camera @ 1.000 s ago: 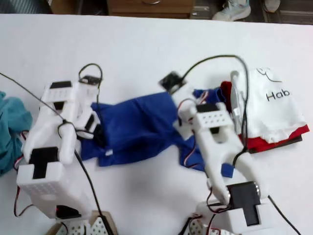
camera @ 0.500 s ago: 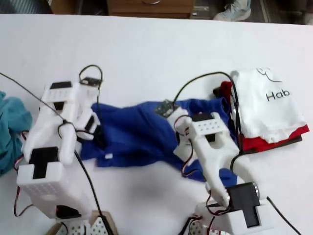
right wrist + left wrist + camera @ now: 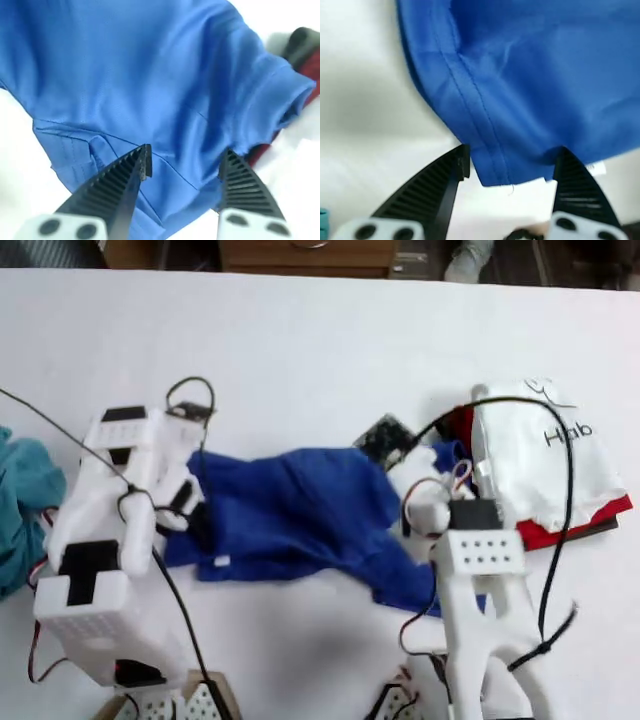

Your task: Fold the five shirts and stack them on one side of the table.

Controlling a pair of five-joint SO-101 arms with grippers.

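A blue shirt [image 3: 290,510] lies crumpled across the middle of the table. My left gripper [image 3: 196,520] sits at its left edge; in the left wrist view this gripper [image 3: 512,161] is open, with the shirt's stitched hem [image 3: 490,145] between the fingertips. My right gripper [image 3: 415,465] hovers over the shirt's right end, beside the stack. Seen from the right wrist, it [image 3: 186,160] is open above the blue fabric [image 3: 150,75]. A folded white shirt [image 3: 545,455] tops a red shirt [image 3: 570,530] at the right. A teal shirt [image 3: 20,500] lies bunched at the left edge.
Cables [image 3: 560,490] loop from the right arm over the stack. A cardboard piece [image 3: 205,698] sits at the near edge between the arm bases. The far strip of the white table [image 3: 300,330] is bare. A dark item [image 3: 301,39] lies under the red shirt.
My right arm moved right over the blue shirt toward the stack, and the shirt's right end shifted. The left arm stayed put.
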